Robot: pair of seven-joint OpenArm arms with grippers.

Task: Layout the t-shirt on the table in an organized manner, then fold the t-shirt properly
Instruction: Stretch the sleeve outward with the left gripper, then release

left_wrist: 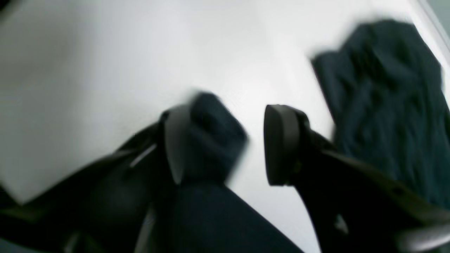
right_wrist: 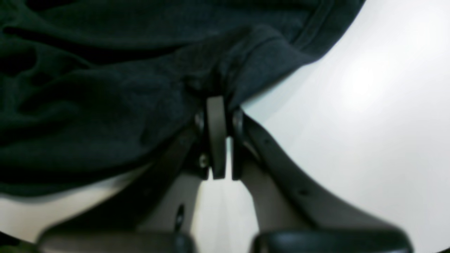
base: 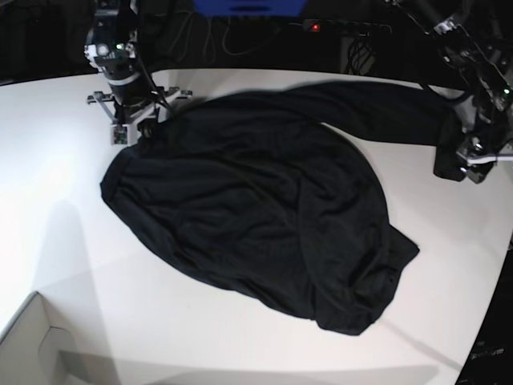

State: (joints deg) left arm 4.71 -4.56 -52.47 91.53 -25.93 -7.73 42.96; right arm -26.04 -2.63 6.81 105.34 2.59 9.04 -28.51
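Observation:
The black t-shirt (base: 256, 216) lies rumpled in a broad heap on the white table (base: 64, 241), with one part stretched toward the far right. My right gripper (base: 138, 128) at the back left is shut on the shirt's edge; the right wrist view shows its fingers (right_wrist: 216, 133) pinched together under bunched t-shirt cloth (right_wrist: 105, 88). At the right edge my left gripper (base: 469, 164) stands open. In the left wrist view that gripper (left_wrist: 228, 144) has its jaws apart, a fold of the t-shirt (left_wrist: 211, 140) still rests against one finger, and white table shows beside the other.
A pale box corner (base: 32, 345) sits at the front left. Cables and a power strip with a red light (base: 315, 26) lie behind the table. The table's curved edge (base: 489, 321) runs close by on the right.

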